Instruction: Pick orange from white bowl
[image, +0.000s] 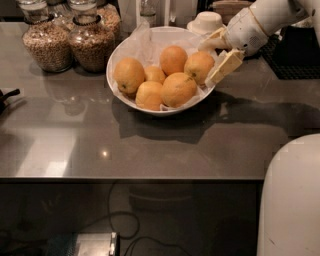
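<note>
A wide white bowl (131, 102) lined with crinkled white paper sits at the middle back of the grey counter. It holds several oranges. The rightmost orange (199, 66) lies by the bowl's right rim, with another (178, 89) in front of it. My gripper (214, 59) comes in from the upper right on a white arm. It is open, with one cream finger (224, 67) just right of the rightmost orange and the other finger (212, 40) above and behind it. It holds nothing.
Two glass jars of grain (47, 42) (93, 43) stand at the back left. A small white upturned cup on a saucer (206, 22) sits behind the bowl. A black mat (295, 55) lies at the right. The robot's white base (292, 200) fills the lower right.
</note>
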